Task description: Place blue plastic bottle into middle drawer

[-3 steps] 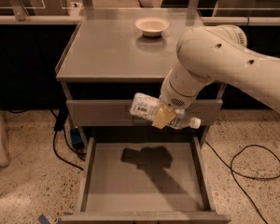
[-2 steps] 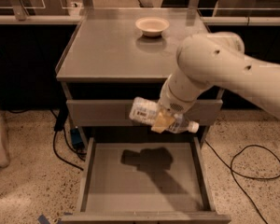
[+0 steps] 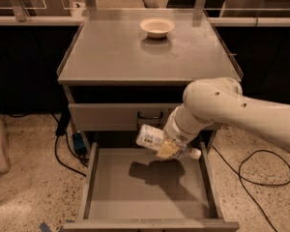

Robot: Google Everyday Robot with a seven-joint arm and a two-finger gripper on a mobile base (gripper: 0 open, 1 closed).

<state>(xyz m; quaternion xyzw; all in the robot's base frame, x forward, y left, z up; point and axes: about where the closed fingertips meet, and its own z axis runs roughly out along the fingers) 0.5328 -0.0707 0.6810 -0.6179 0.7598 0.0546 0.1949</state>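
Observation:
The blue plastic bottle (image 3: 152,138), clear with a pale label and a white cap at its right end, hangs nearly level in the air above the open middle drawer (image 3: 111,192). My gripper (image 3: 168,148) comes down from the white arm at the right and is shut on the bottle's middle, its yellowish fingers (image 3: 167,150) around it. The bottle is over the back half of the drawer and casts a shadow on the drawer's bare grey floor. The drawer is pulled far out toward the camera.
A cream bowl (image 3: 157,27) stands at the back of the cabinet top (image 3: 111,57). The upper drawer front with a black handle (image 3: 150,115) is closed. Black cables lie on the speckled floor at the left (image 3: 63,151) and the right (image 3: 261,170).
The bottle and my gripper have dropped well down toward the drawer; the grip on the bottle is the same.

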